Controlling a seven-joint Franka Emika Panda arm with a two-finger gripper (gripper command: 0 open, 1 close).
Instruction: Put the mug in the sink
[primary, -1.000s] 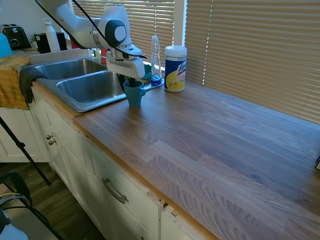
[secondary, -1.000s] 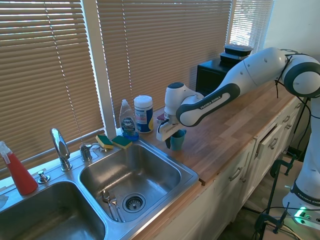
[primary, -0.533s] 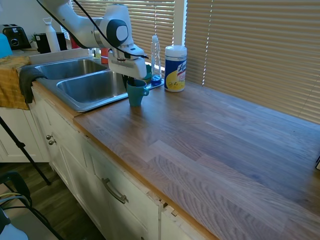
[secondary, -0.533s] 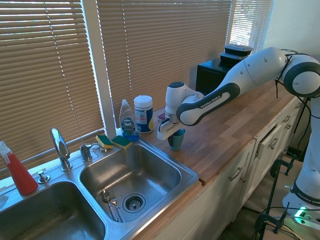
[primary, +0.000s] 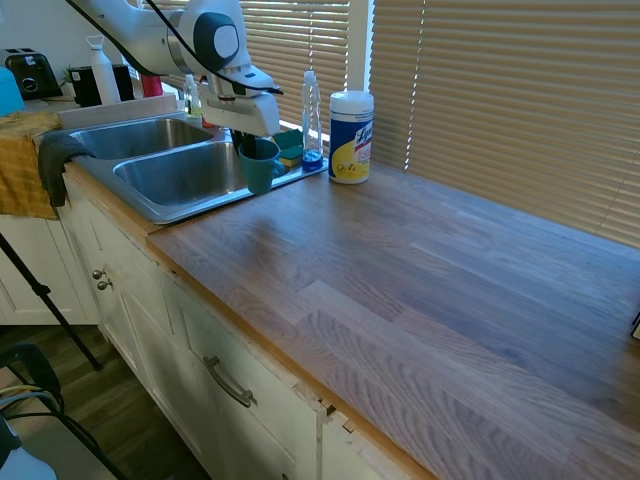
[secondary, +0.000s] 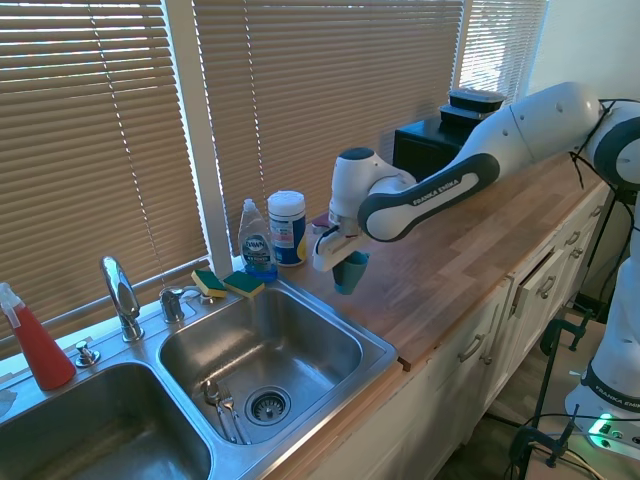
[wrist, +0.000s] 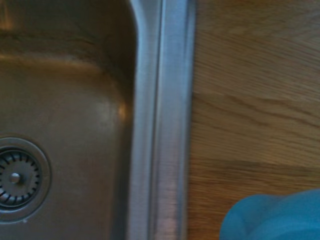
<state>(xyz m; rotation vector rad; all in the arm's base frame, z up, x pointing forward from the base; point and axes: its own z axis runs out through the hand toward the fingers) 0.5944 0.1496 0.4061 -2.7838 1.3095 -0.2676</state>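
The gripper (secondary: 340, 250) clenches the teal mug (secondary: 350, 271), lifted beside the sink (secondary: 375, 345) rim; the basin lies just beyond it.

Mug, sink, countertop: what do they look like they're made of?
Mug: opaque teal with a soft sheen, probably glazed ceramic, though plastic can't be excluded. Sink: stainless steel with a brushed finish, grey and reflective, with fine grain lines along the rim in the wrist view. Countertop: wood planks or wood-look laminate, with visible grain and seams, matte.
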